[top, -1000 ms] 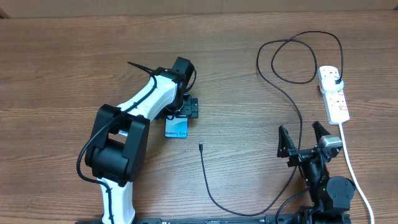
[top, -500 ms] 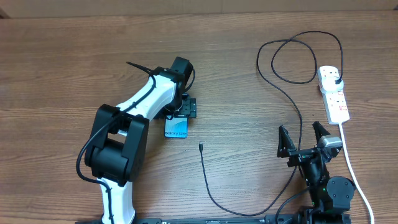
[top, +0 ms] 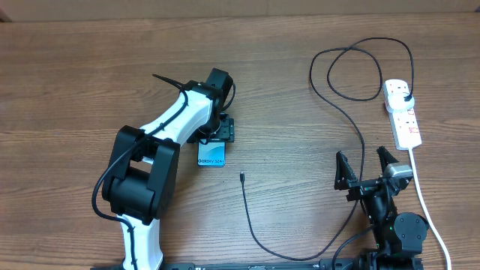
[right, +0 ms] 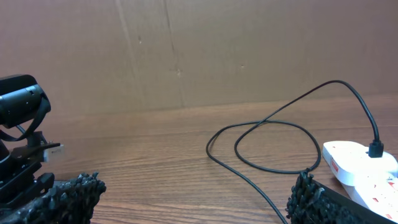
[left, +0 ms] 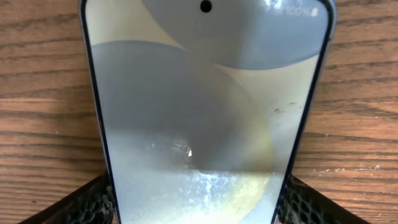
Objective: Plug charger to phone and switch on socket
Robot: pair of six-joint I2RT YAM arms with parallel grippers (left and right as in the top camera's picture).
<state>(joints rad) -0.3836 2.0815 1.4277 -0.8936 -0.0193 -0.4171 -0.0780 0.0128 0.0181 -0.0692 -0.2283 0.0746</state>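
As far as we can judge, the task is at its very start: nothing's joined to the phone yet & nobody's at the socket. We see the wooden table w/ the left arm stretched out left of ctr, its left gripper down over the phone. The charger loops at the far right, runs nearward past the right gripper, then curls back left along the near side. The socket lies far right, its white cord trailing to the near edge. The charger's black plug sits in a white adapter on the far outlet, so that end looks done. The right gripper sits near right, jaws wide apart, nothing btw them. The phone lies flat, screen up. In the wrist view the left fingers flank its sides right at the edges, but we can't tell if they grip it or just straddle it. The connector tip lies loose, near & just right of the phone, apart from it. Left to do, we reckon: steady the phone, pick up the tip, seat it in the port, turn the socket on. Whether it's on already is too small to tell.
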